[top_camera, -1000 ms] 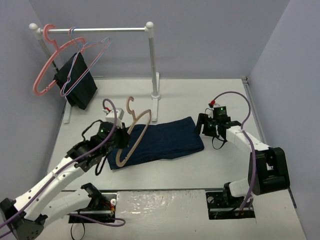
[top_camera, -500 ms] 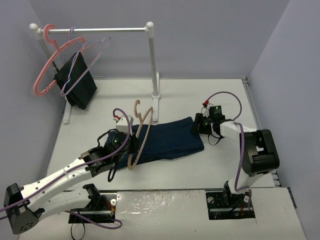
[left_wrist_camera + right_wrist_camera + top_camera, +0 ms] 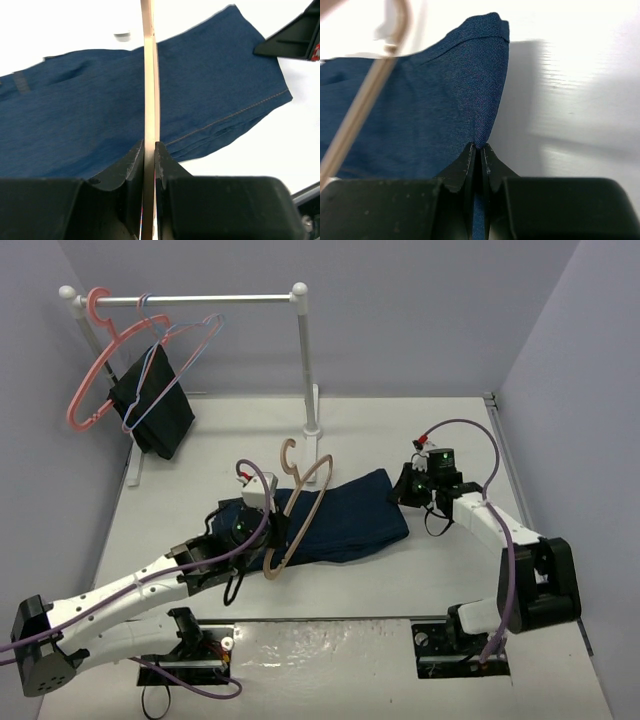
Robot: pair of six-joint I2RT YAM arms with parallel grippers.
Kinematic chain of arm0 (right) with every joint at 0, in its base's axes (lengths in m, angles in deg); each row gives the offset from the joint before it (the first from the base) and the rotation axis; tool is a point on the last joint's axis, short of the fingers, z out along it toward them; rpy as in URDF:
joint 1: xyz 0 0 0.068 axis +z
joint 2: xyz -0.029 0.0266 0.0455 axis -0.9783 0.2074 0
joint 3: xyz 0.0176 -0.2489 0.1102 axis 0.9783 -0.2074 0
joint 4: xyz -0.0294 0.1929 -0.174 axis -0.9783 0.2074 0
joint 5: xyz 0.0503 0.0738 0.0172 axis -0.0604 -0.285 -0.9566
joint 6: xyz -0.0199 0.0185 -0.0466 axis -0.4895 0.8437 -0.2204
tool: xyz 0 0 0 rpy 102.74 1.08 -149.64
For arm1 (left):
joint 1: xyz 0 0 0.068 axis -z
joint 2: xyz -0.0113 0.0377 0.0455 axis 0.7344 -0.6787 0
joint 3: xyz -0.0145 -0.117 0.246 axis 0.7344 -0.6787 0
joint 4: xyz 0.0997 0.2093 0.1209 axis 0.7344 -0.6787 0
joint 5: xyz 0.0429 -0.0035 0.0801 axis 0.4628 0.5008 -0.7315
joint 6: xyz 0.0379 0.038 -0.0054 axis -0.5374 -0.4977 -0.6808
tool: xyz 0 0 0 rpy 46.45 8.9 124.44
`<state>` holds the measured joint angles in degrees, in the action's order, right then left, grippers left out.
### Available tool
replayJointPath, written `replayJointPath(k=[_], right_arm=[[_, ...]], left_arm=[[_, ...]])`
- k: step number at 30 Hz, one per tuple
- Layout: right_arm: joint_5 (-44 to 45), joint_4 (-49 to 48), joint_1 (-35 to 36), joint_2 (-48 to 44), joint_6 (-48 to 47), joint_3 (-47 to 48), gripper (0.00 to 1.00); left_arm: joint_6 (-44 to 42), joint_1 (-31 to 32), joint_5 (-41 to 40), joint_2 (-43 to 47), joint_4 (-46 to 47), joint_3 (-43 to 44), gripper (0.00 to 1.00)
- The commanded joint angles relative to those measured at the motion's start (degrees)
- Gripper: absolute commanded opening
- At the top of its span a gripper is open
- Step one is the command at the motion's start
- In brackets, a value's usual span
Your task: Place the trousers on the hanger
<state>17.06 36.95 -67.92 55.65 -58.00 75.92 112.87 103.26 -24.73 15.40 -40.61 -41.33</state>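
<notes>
The trousers point(image 3: 345, 518) lie folded on the bench point(image 3: 400, 430) at the centre of the top view, a dark blue band running from lower left to upper right. Their right end sits between the right jaws. In the right wrist view these 2 jaws are pressed narrow on a fold of denim, which rises from them as a ridge up to a peaked corner at the top of that frame. In the top view the right arm point(image 3: 490, 525) reaches in from the lower right, with the jaws at the cloth's right edge.

The hanger point(image 3: 297, 512) stands tilted over the left part of the trousers, its hook uppermost and its lower end toward the bottom of the frame. The left jaws grip it. In the left wrist view the tan wood runs straight up the middle of the frame, clamped between the 2 black jaws, with the denim spread behind it. The left arm point(image 3: 140, 585) stretches in from the lower left corner of the top view.

In the upper left stands a white rack point(image 3: 215, 300) carrying a pink hanger point(image 3: 88, 380), thin wire hangers point(image 3: 190, 340) and a black cloth point(image 3: 152, 412).
</notes>
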Motion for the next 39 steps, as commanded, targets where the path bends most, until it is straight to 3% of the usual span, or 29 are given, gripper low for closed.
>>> replayJointPath(k=[1, 10, 16, 21, 27, 39], right_arm=[[-3.93, 0.68, 1.47, -8.25, 6.35, 2.84, 0.00], [-5.85, -1.21, 7.61, -14.94, 15.08, 3.01, 0.00], [-4.17, -12.22, 15.59, -15.42, 26.40, 1.91, 0.00], [0.85, -21.00, 23.32, -12.61, 31.94, 0.94, 0.00], [5.71, -25.41, 29.82, -7.21, 34.12, 2.13, 0.00], [5.77, -30.15, 33.13, 0.26, 35.57, 3.80, 0.00]], left_arm=[[2.04, 4.25, -5.60, -4.14, 12.71, 1.71, 0.00], [9.31, 9.15, -16.83, -9.35, 17.42, -0.11, 0.00], [14.82, 12.43, -22.39, -10.89, 16.98, -2.50, 0.00], [19.03, 15.55, -29.19, -7.06, 13.96, -4.24, 0.00], [20.55, 15.98, -31.52, -3.22, 13.03, -6.78, 0.00], [17.20, 16.16, -33.41, 4.73, 10.38, -8.80, 0.00]])
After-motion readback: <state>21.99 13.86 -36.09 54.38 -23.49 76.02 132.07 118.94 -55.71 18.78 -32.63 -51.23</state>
